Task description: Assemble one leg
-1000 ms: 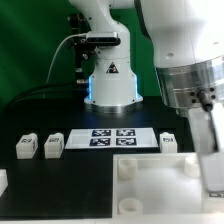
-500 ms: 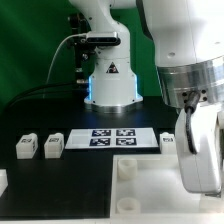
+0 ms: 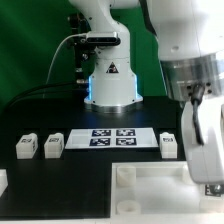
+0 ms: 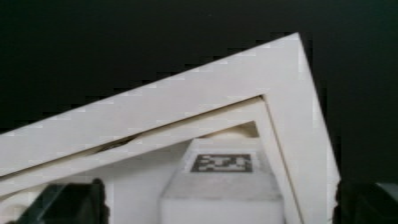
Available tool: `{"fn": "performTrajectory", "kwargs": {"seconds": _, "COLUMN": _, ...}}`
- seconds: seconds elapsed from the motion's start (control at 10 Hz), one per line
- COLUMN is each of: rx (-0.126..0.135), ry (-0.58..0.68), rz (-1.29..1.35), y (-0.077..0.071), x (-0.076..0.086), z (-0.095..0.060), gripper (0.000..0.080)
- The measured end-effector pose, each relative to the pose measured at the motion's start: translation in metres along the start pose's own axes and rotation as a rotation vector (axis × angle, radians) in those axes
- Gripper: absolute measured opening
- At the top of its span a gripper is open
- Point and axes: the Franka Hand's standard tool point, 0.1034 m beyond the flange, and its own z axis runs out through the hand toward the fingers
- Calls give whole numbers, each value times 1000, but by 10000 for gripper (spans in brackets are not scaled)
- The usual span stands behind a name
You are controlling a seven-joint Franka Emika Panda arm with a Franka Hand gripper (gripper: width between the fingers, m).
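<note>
1. Over the last second the arm [image 3: 200,90] has been carried from the exterior view's right edge a little inward and then back out and upward; its lower end is now seen at the right edge, above the front right corner of the tabletop [image 3: 90,175].
2. The panel has been shifted a little towards the front; the loose legs lie where they lay a second ago.
3. The fingers [image 4: 210,205] are seen only as two dark blurred tips in the wrist view, set well apart with a tagged white block between them; they are judged to be spread wide and not gripping it.
4. One leg [image 3: 168,142] lies near the right edge of the tabletop, just beside the marker board [image 3: 112,138] and close behind the panel [image 3: 150,180]. It lies flat, tag facing up, and is not touched.
5. A tagged block, not that same leg [image 4: 221,175], is seen in the wrist view inside a pointed corner of the panel [image 4: 196,100], roughly midway between the two tips. Whether it is centred cannot be told.
6. Two more legs [image 3: 40,146] lie side by side near the left edge; a further white block [image 3: 3,181] is cut off at the front left corner.
7. From this it is judged that the task is under way: the arm is over the block in the panel's corner, and its gripper is opening.
</note>
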Motion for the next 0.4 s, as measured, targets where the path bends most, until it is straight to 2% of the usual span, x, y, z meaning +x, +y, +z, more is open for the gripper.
{"fn": "performTrajectory", "kwargs": {"seconds": 0.1, "rx": -10, "ry": 1, "rz": -3, "y": 3, "x": 1, "z": -1, "gripper": 647}}
{"fn": "performTrajectory", "kwargs": {"seconds": 0.2, "rx": -36, "ry": 6, "rz": -1, "y": 8, "x": 2, "z": 3, "gripper": 647}}
{"fn": "performTrajectory", "kwargs": {"seconds": 0.4, "rx": -36, "ry": 6, "rz": -2, "y": 8, "x": 2, "z": 4, "gripper": 648}}
